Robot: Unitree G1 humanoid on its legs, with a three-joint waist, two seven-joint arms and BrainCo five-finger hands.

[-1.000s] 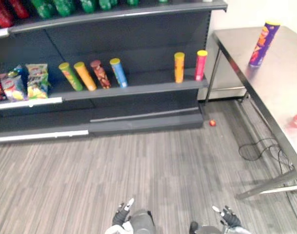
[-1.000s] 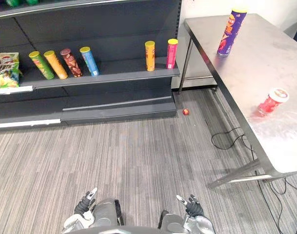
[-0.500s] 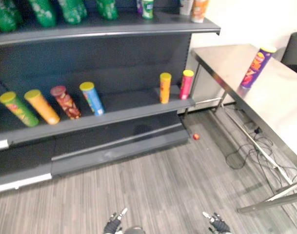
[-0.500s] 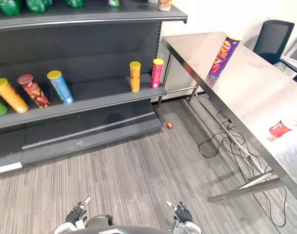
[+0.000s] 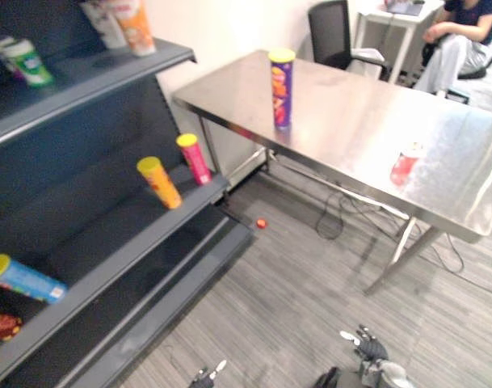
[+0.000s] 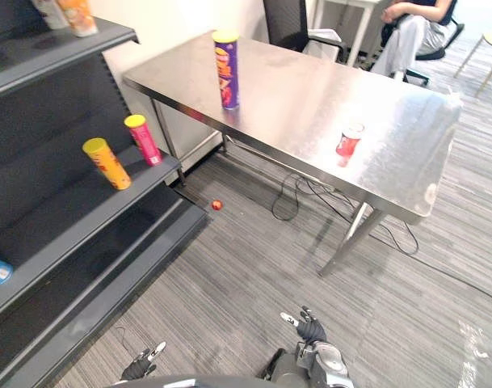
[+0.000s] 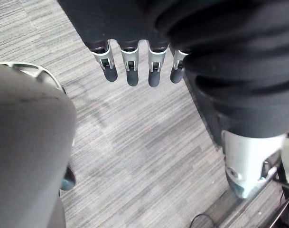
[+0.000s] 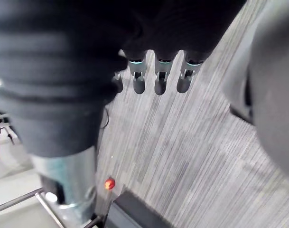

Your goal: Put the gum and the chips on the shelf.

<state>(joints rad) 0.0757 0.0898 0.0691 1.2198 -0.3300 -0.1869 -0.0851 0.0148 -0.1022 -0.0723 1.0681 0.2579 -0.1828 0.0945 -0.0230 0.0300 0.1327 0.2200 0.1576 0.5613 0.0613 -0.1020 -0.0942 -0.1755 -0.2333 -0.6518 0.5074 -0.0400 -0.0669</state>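
A tall purple chips can (image 5: 281, 87) stands upright on the steel table (image 5: 351, 121), near its far left side. A small red gum tub (image 5: 405, 162) stands on the same table, further right. The dark shelf unit (image 5: 108, 238) runs along the left. My left hand (image 5: 207, 376) hangs low at the bottom edge, and its fingers (image 7: 130, 71) are straight over the floor with nothing in them. My right hand (image 5: 367, 347) is low too, to the right of it, with fingers (image 8: 158, 78) straight and empty. Both hands are far from the table.
The middle shelf carries a yellow can (image 5: 159, 182), a pink can (image 5: 195, 158) and a blue can (image 5: 27, 279). A small red ball (image 5: 262, 222) lies on the floor by the shelf foot. Beyond the table are a black chair (image 5: 330, 32) and a seated person (image 5: 464, 40).
The camera has swung right: the shelf has slid to the left and the table now fills the centre. Both hands stay low and empty.
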